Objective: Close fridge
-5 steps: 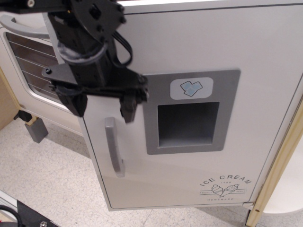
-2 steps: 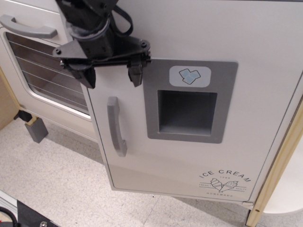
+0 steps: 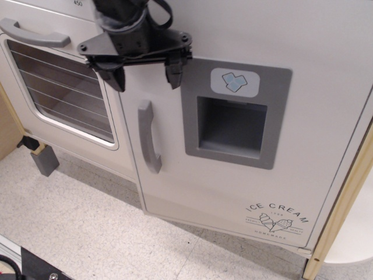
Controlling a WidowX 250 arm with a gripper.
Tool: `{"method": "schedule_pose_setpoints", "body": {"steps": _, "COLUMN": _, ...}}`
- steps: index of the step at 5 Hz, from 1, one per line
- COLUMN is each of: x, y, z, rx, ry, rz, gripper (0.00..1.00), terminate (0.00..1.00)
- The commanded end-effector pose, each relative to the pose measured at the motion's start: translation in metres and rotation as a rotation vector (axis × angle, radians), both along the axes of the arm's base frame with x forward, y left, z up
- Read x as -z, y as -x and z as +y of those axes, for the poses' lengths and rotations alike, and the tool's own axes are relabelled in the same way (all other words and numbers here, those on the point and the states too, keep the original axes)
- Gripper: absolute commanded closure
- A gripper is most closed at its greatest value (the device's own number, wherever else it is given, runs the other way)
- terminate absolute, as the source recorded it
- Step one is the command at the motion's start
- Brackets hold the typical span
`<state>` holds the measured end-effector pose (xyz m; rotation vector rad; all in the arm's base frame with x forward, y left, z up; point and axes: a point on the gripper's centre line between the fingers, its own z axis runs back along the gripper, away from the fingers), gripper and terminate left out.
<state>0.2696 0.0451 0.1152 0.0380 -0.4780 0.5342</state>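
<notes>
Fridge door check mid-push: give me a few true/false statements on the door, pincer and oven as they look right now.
1. The pincer is open with nothing held. True.
2. The pincer sits above the fridge handle. True.
3. The pincer grips the handle. False: it is above it, apart.
4. The oven door is to the fridge's right. False: it is to the left.
5. The ice sticker sits below the dispenser recess. False: above it.
</notes>
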Motion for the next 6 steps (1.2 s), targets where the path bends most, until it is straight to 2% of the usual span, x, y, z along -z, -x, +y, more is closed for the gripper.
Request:
{"method": "schedule_pose_setpoints", "body": {"steps": 1, "x": -0.015, "y": -0.027, "z": 0.013, "rx": -0.065, "ry": -0.011, "rz": -0.066, "gripper": 0.0, "terminate": 0.0}}
{"method": "schedule_pose_setpoints", "body": {"steps": 3, "x": -0.02, "y": -0.03, "z": 0.014, "rx": -0.092, "ry": -0.003, "rz": -0.079, "gripper": 0.0, "terminate": 0.0}}
{"method": "schedule_pose_setpoints", "body": {"steps": 4, "x": -0.022, "y": -0.021, "z": 0.013, "rx": -0.106, "ry": -0.001, "rz": -0.08, "gripper": 0.0, "terminate": 0.0}}
{"method": "schedule_pose_setpoints", "body": {"steps": 5, "x": -0.021, "y": -0.007, "z": 0.008, "rx": -0.075, "ry": -0.005, "rz": -0.038, "gripper": 0.0, "terminate": 0.0}}
{"method": "schedule_pose_setpoints", "body": {"steps": 6, "x": -0.021, "y": -0.007, "z": 0.008, "rx": -0.075, "ry": -0.005, "rz": -0.038, "gripper": 0.0, "terminate": 0.0}}
